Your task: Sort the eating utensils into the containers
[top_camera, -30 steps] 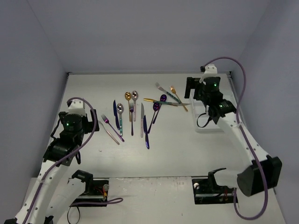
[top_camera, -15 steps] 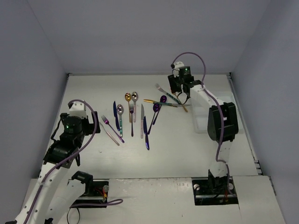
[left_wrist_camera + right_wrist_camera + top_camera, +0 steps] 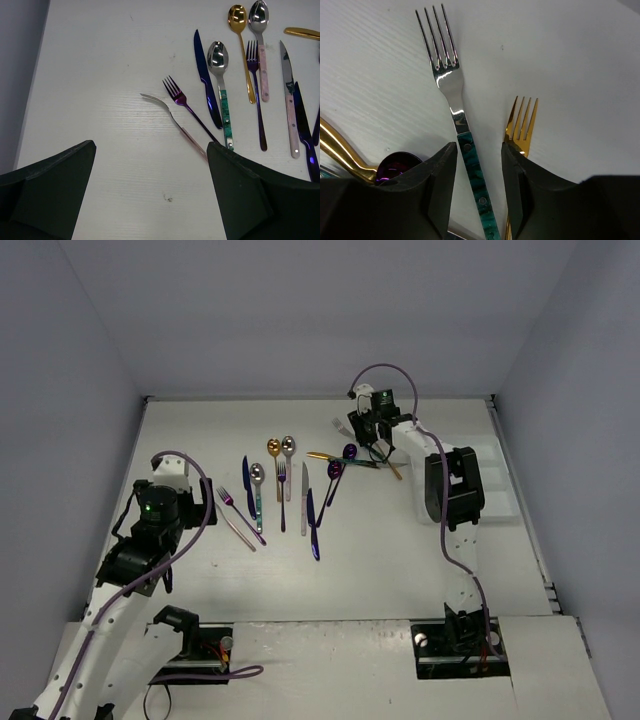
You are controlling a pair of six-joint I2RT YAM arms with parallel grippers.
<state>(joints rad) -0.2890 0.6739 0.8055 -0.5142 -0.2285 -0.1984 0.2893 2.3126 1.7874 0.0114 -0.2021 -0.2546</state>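
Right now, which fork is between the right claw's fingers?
The silver fork with the teal handle; the gold fork lies just outside the right claw.

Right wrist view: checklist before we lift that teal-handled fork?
1. Teal-handled fork between the jaws of the right end effector: ok, the handle sits between them.
2. Firm grip: not ok, a gap shows on the gold fork's side.
3. Gold fork clear: not ok, it lies right beside one jaw.
4. Purple spoon clear: cannot tell, its bowl sits by the other jaw.
5. Tray compartment free: cannot tell, the arm covers part.
6. Left end effector out of the way: ok, open, far left.
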